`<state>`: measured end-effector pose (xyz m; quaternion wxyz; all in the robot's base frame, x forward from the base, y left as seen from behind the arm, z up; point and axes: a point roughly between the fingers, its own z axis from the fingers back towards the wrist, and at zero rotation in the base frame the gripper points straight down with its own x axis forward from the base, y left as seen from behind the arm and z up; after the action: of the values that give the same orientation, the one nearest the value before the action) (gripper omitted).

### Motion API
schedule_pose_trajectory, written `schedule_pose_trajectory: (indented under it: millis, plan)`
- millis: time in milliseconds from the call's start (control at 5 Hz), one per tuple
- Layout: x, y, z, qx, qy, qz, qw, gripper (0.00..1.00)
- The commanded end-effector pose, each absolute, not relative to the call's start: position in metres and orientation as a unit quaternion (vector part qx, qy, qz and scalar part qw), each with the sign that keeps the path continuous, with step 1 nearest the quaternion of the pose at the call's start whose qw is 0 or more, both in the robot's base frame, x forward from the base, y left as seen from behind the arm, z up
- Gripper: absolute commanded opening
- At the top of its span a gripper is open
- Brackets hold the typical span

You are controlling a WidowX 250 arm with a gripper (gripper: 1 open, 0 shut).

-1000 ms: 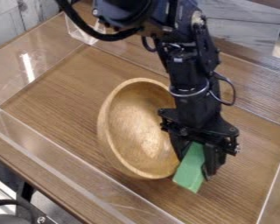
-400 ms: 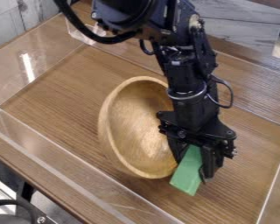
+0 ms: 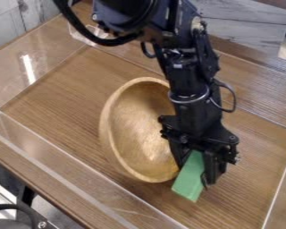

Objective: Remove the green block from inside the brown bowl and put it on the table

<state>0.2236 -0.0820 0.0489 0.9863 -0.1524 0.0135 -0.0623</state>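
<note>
While the arm leans in from the top edge, the scene reads so:
Table (image 3: 62, 98): wide brown wood-grain top, clear plastic walls along its edges.
Arm (image 3: 181, 63): black, jointed, cables looping; its base is cut off above.
Bowl (image 3: 136, 130): round, pale wood, thick rim, tipped on its side; right rim hidden behind the gripper.
Block (image 3: 192, 179): flat bright green bar, outside the bowl, lower end at the table; contact unclear.
Gripper (image 3: 199, 161): pointing steeply down, fingers clamped on the block's upper end.

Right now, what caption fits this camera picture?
Gripper shut on the green block, beside the tipped brown bowl.
</note>
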Motion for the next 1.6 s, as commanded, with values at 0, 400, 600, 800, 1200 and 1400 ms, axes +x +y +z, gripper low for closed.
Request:
schedule_pose_trajectory:
  millis: [0,400,600,800,1200,1400]
  plan:
    - [0.2291,-0.0801,0.0552,-0.155,0.001,-0.064,0.986,0.00]
    - [0.2271,-0.0809,0.0559,-0.162,0.014,-0.063,0.985,0.00]
    - [0.2266,-0.0810,0.0561,-0.165,0.019,-0.062,0.984,0.00]
    - [0.2262,-0.0810,0.0563,-0.168,0.024,-0.061,0.984,0.00]
    - [0.2254,-0.0810,0.0564,-0.173,0.033,-0.060,0.983,0.00]
    - [0.2250,-0.0810,0.0564,-0.175,0.038,-0.060,0.982,0.00]
